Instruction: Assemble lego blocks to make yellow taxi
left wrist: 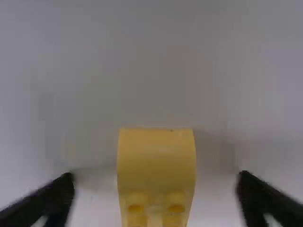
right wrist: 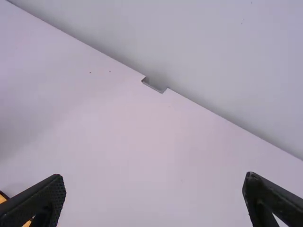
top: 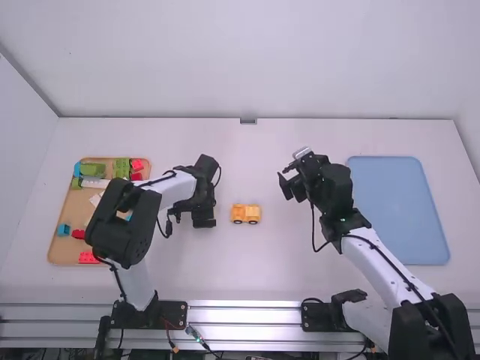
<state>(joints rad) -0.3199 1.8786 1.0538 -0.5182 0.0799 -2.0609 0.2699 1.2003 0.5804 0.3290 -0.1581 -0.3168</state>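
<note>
An assembled yellow car body (top: 245, 214) with dark wheels stands mid-table. Just left of it, my left gripper (top: 202, 219) is low over the table, pointing down. A yellow block (left wrist: 156, 158) with a smooth front and studs behind lies between the spread, blurred fingers of my left gripper (left wrist: 154, 196), touching neither; whether it belongs to the car I cannot tell. My right gripper (top: 288, 184) hangs to the right of the car and farther back. Nothing is between the open fingers of my right gripper (right wrist: 154, 196); a yellow piece (right wrist: 3, 199) peeks out beside one finger.
At the left, a wooden tray (top: 54, 244) holds several green, red, blue and white blocks, partly covered by the left arm. A flat blue tray (top: 397, 210) lies at the right, next to the right arm. The table's back edge has a small notch (right wrist: 154, 85).
</note>
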